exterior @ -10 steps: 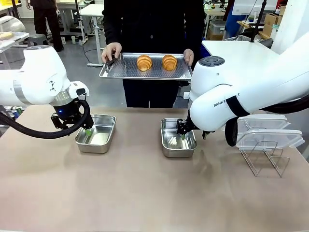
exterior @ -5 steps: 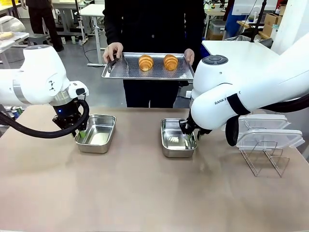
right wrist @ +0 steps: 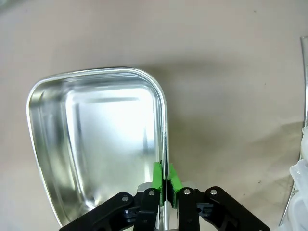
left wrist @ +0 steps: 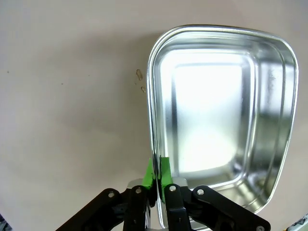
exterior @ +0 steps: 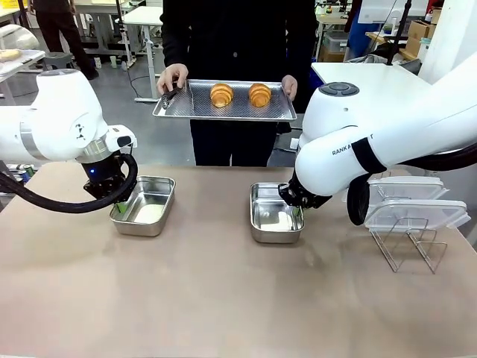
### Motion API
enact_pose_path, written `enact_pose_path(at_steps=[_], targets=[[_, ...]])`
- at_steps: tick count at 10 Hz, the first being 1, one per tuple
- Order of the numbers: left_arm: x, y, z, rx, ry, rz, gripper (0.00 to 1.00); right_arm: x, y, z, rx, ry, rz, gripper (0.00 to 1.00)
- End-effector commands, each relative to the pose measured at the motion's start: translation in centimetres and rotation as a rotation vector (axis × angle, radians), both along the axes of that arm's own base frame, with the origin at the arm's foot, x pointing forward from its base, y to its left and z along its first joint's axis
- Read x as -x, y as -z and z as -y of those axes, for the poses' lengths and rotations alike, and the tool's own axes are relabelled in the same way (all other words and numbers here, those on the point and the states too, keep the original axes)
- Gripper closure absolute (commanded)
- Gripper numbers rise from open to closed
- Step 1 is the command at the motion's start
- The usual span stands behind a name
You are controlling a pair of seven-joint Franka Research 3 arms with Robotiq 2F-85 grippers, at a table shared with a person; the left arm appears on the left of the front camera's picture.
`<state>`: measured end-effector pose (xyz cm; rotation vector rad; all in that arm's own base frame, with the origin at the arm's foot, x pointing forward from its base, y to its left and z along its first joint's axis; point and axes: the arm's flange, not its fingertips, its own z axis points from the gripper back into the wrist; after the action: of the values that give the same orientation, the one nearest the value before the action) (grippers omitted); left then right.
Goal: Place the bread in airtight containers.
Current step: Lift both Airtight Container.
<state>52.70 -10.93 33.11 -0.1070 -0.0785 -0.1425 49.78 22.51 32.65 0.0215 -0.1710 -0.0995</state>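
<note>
Two golden-brown croissants [exterior: 221, 94] [exterior: 259, 94] lie side by side on a perforated metal tray [exterior: 201, 104], well apart from the pans. A person at the far side of the table [exterior: 223, 298] holds the tray level above its edge, one hand [exterior: 173, 77] at each end [exterior: 289, 87]. Below, two shiny steel pans sit flat on the table. The left pan [exterior: 145, 209] [left wrist: 211, 120] is toward the left and the right pan [exterior: 274, 212] [right wrist: 106, 144] is just right of the middle. The left jaws are closed on the left pan's rim, which is pinched between the green pads [left wrist: 165, 171]. The right jaws likewise clamp the right pan's rim on its right side, pads [right wrist: 157, 175] pressed to the thin metal edge. Farther right, clear plastic lids [exterior: 414, 209] rest stacked on a wire rack [exterior: 410, 250].
</note>
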Motion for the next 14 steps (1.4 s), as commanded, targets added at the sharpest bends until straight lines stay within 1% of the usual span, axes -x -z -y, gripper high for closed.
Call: enact_pose_path(at_steps=[1,2,3,4,5,6,7,8,10,12,13,14], targets=[[-0.3,-0.5,-0.2,-0.031,-0.012,-0.008,1.00,0.3,0.3,1.2,-0.033,-0.030,-0.008,1.00],[-0.5,-1.1,-0.2,-0.012,-0.007,0.020,1.00,0.0,0.1,1.2,-0.036,-0.038,0.059,1.00],[-0.5,-2.2,-0.3,-0.017,-0.007,0.008,1.00,0.1,-0.8,1.2,-0.038,-0.062,0.032,1.00],[-0.2,-3.7,-0.4,-0.015,-0.024,0.015,1.00,0.1,-2.4,1.2,-0.035,-0.083,0.043,1.00],[0.1,-5.8,-0.5,-0.004,-0.028,0.027,1.00,0.1,-4.6,1.3,-0.041,-0.101,0.066,1.00],[0.9,-8.2,-0.8,0.007,-0.043,0.039,1.00,0.3,-7.1,1.5,-0.053,-0.125,0.076,1.00],[1.8,-10.4,-0.9,0.022,-0.054,0.054,1.00,0.6,-9.0,1.6,-0.060,-0.150,0.071,1.00],[2.9,-12.2,-1.0,0.038,-0.077,0.064,1.00,0.9,-10.7,1.8,-0.061,-0.143,0.069,1.00],[5.2,-14.6,-1.3,0.049,-0.076,0.086,1.00,1.3,-12.5,2.3,-0.057,-0.146,0.054,1.00],[6.5,-15.8,-1.3,0.034,-0.122,0.117,1.00,1.4,-13.1,2.8,-0.080,-0.130,0.060,1.00],[7.0,-15.9,-1.2,0.035,-0.132,0.129,1.00,1.7,-13.3,3.0,-0.079,-0.126,0.069,1.00],[6.7,-15.5,-1.0,0.052,-0.119,0.144,1.00,1.8,-13.6,3.4,-0.081,-0.203,0.059,1.00]])
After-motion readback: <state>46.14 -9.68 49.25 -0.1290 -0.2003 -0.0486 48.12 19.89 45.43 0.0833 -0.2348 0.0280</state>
